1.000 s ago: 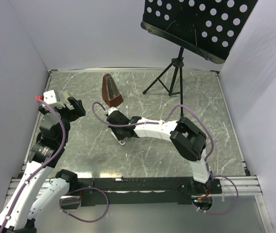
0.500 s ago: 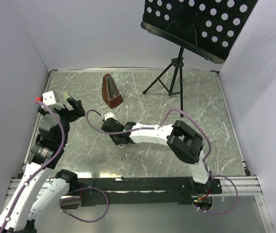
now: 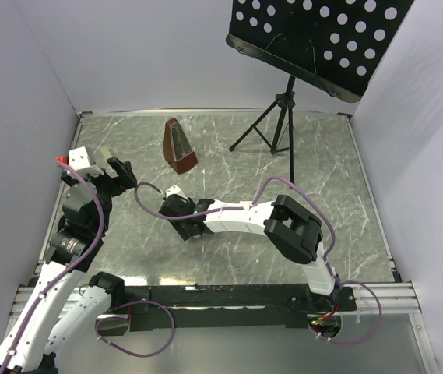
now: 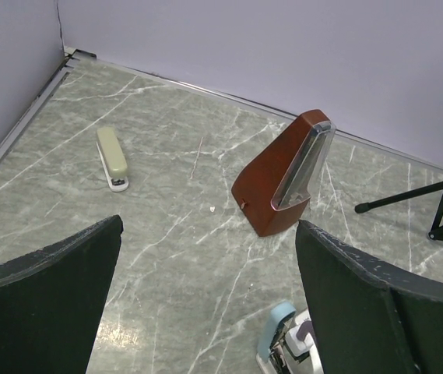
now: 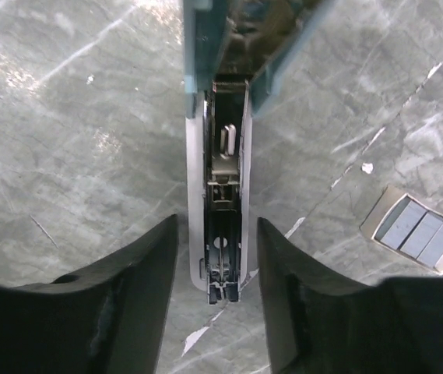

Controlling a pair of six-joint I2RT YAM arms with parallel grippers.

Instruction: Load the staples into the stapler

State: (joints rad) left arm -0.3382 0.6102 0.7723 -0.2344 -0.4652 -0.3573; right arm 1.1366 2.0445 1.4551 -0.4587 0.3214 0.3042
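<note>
**Right jaws spread astride the opened stapler, staples lying beside it**

From the top camera we see the left gripper (image 3: 120, 173) raised near the left wall, above the grey marbled tabletop (image 3: 361, 171). The right arm stretches across to the left, with the right gripper (image 3: 177, 209) low over the middle of the table. A brown pyramid-shaped metronome (image 3: 180, 146) stands behind it. A black perforated music stand (image 3: 314, 35) on a tripod rises at the far right. From here we cannot make out the staples under the arm.

In the left wrist view, its two black fingers (image 4: 50, 296) stand wide apart with nothing between them. Beyond them a small beige stapler (image 4: 112, 158) lies closed near the left wall, well apart from the metronome. At the bottom edge we see the end of a light-blue stapler (image 4: 274, 329).

In the right wrist view, the light-blue stapler lies opened, and its metal magazine channel (image 5: 223, 195) is bared. The channel runs between the right gripper's black fingers (image 5: 120, 312), which are spread with a gap on each side and grasp nothing. To the right, near the stapler but apart from it, a small open cream-tan box (image 5: 372, 221) holds the silvery-grey strips of staples (image 5: 420, 234).
</note>
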